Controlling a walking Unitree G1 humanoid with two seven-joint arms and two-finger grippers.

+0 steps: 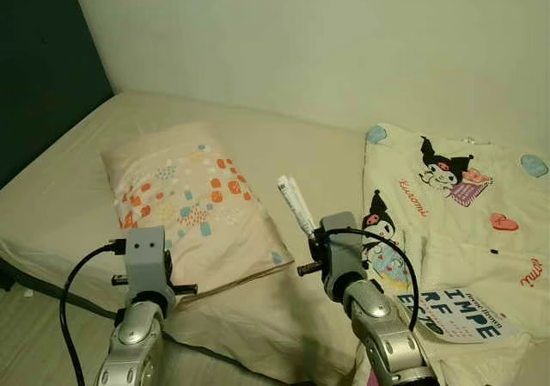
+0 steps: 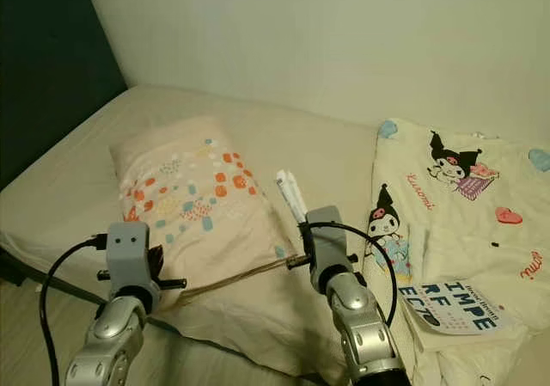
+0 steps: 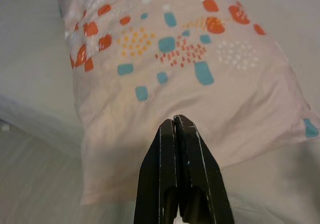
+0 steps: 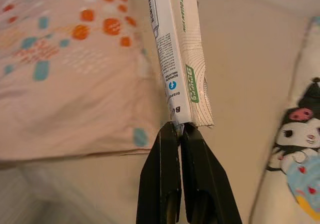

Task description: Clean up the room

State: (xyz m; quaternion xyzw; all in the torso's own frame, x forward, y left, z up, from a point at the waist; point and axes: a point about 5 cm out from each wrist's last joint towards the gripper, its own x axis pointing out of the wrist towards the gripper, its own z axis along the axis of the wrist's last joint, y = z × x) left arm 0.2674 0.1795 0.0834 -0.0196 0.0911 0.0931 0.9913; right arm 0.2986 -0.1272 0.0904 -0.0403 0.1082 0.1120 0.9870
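Note:
My right gripper is shut on the lower end of a thin white packet with green print, held upright above the bed between the pillow and the blanket; the white packet sticks up from the right wrist. My left gripper is shut with nothing in it, hovering over the near edge of the pink pillow with orange and teal spots. That pillow lies on the beige mattress.
A cream cartoon-print blanket covers the right of the bed, with a booklet in large teal letters on its near part. A dark headboard stands at the left. A pale wall backs the bed.

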